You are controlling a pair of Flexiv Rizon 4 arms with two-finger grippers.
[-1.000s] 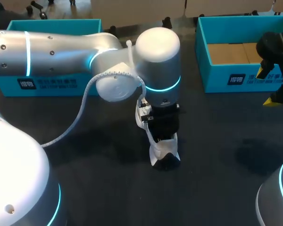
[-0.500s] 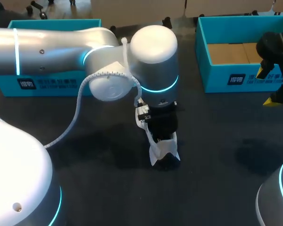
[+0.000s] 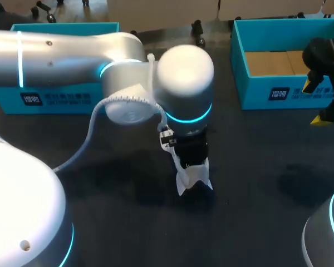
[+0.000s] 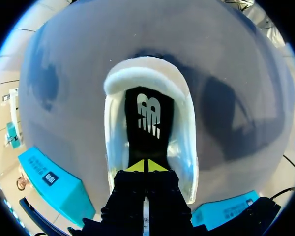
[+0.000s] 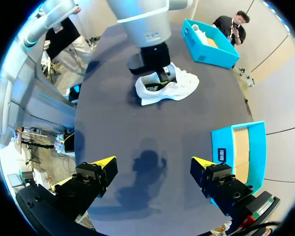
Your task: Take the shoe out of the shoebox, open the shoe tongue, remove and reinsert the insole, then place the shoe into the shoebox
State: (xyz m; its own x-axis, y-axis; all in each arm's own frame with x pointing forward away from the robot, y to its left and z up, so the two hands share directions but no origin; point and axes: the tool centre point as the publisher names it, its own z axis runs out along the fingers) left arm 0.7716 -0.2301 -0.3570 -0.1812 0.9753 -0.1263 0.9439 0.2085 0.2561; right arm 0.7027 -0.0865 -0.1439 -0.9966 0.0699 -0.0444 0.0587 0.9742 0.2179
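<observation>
The white shoe [image 3: 193,179] sits out of its box in the middle of the dark surface [image 3: 256,183], with its heel toward 6 o'clock. The left arm drops straight into it from above. The wrist view looks right down the opening. The left gripper [image 4: 147,166] has its yellow tips pressed together with no gap showing, over the black insole [image 4: 148,118] at the tongue end of the opening, well away from the padded heel collar [image 4: 137,73]. I can't tell whether a fold of insole is pinched between them.

Out at 3 o'clock the right gripper [image 5: 152,164] hangs above the surface, spread wide and holding nothing. The teal shoebox [image 3: 289,83] sits at 2 o'clock from the shoe, bare cardboard showing on its floor. A second teal box [image 3: 61,97] is at 10 o'clock.

That insole looks thin, floppy and light, so I'd expect it to bend and peel rather than come out flat. An edge pinch at the heel end seems the best hold. The shoe is probably light too, with a soft upper over a firmer sole, so it may well ride up with the insole. The firm heel collar or a side wall looks the place to steady it.
</observation>
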